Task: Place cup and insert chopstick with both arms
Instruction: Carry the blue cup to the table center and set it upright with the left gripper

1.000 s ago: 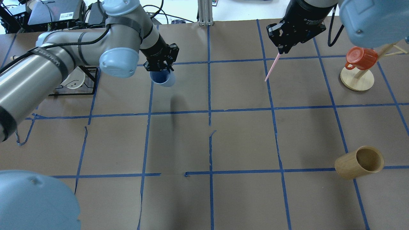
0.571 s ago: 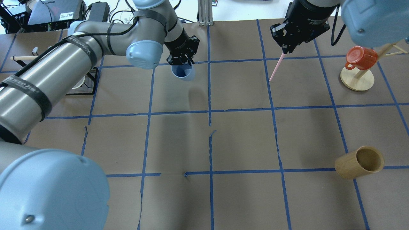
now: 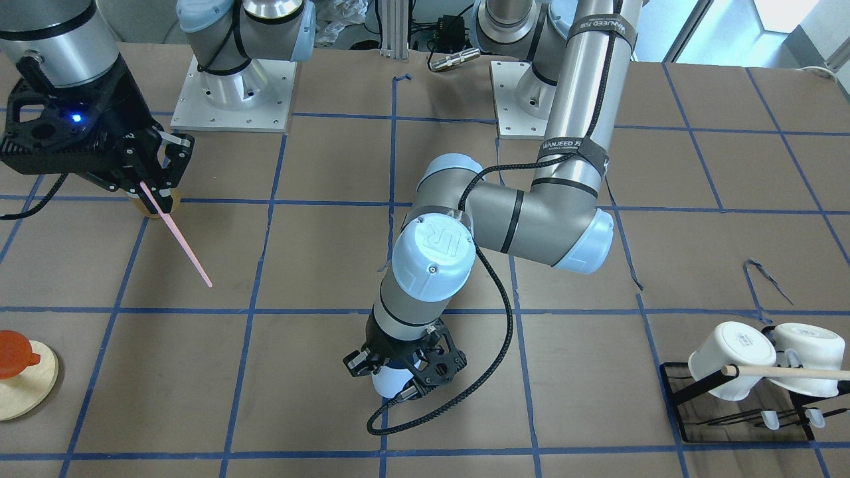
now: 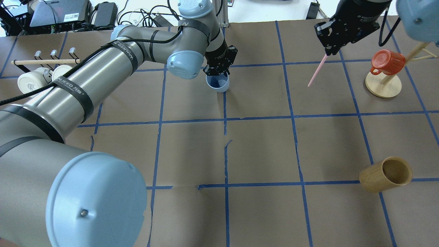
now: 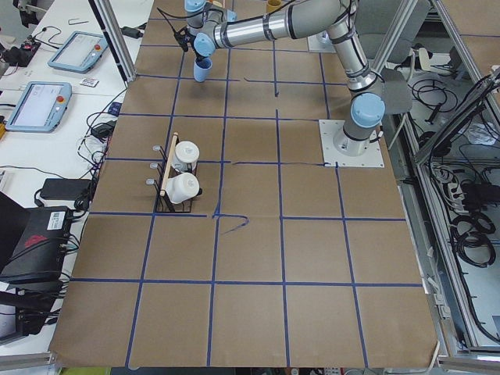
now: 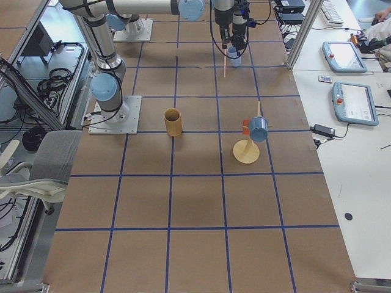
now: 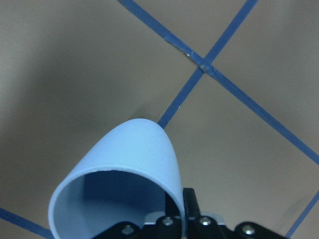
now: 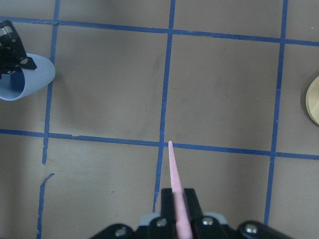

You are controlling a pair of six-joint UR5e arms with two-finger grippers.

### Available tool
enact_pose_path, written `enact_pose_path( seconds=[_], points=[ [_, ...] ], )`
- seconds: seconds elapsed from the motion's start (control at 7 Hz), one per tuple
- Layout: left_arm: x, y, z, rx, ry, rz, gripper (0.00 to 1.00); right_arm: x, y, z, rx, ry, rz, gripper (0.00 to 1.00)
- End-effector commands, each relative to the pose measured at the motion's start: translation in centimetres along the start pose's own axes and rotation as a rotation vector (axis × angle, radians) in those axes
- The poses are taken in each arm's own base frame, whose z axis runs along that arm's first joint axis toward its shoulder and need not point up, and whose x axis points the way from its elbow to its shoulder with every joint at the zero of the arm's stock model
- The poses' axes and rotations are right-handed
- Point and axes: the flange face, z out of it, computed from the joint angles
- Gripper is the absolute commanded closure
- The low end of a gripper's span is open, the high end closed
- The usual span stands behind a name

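Note:
My left gripper (image 4: 216,71) is shut on the rim of the light-blue cup (image 4: 217,83). It holds the cup low over the table, mouth up and a little tilted, beside a blue tape line at the far middle. The cup also shows in the front view (image 3: 390,383) and the left wrist view (image 7: 119,164). My right gripper (image 4: 328,52) is shut on the pale pink chopstick (image 4: 317,72), which hangs slanting down above the table, right of the cup. In the right wrist view the chopstick (image 8: 175,184) points forward and the cup (image 8: 27,77) is at the far left.
A tan bamboo holder (image 4: 386,174) stands upright at the near right. A red mug hangs on a wooden stand (image 4: 383,85) at the far right. White mugs (image 4: 34,77) hang from a black rack with a wooden rod at the far left.
My left arm has carried the cup to the right, up to the centre tape line. My right gripper has moved right and slightly away with the chopstick.

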Motion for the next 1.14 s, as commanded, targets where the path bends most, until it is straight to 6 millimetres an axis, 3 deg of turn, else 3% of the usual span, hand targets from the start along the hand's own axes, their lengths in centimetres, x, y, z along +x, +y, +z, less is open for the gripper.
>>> enact_pose_path(
  seconds=[0.0,0.14,0.43,0.71,1.0],
  points=[
    [0.2,0.4,0.5,-0.003,0.005,0.013,0.51,-0.1,0.2,0.2,-0.014,-0.014,0.005,1.00],
    [0.5,0.2,0.5,0.012,0.025,0.019,0.31,-0.1,-0.1,0.4,-0.011,-0.015,0.004,1.00],
    [1.0,0.0,-0.4,0.046,0.073,0.031,0.21,-0.2,-0.2,0.2,-0.004,-0.017,0.003,1.00],
    [2.9,-0.9,-4.2,0.102,0.140,0.090,0.20,-1.6,-0.2,-0.5,0.015,-0.017,-0.018,1.00],
    [3.6,-2.3,-6.8,0.118,0.145,0.117,0.20,-4.8,-0.4,-1.2,0.080,-0.021,-0.020,1.00]
  ],
)
